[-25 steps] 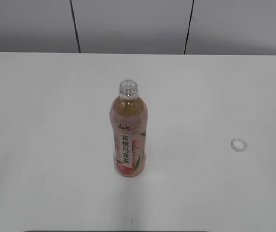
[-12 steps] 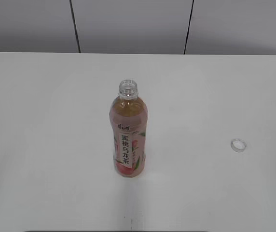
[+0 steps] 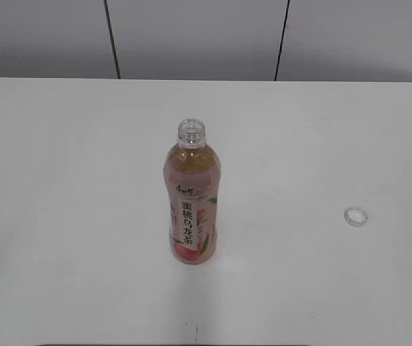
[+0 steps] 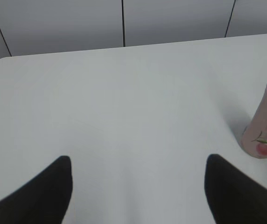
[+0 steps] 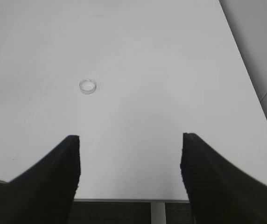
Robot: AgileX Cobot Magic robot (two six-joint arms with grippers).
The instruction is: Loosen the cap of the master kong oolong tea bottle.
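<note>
1. Nothing has shifted since the earlier frames: the bottle (image 3: 192,196) and the cap (image 3: 356,215) sit where they were, and no arm enters the exterior view.
2. The bottle stands upright near the centre of the white table (image 3: 62,216), its neck open and bare, amber tea showing above the pink peach label.
3. The cap lies alone on the table at the right of the exterior frame, open side up, well apart from the bottle.
4. In the left wrist view the left gripper (image 4: 138,186) has its jaws spread wide with nothing between them; the bottle's lower part (image 4: 265,126) shows at the right edge.
5. In the right wrist view the right gripper (image 5: 129,175) is also spread wide and empty, with the cap (image 5: 87,86) in the upper left, beyond the fingers.
</note>
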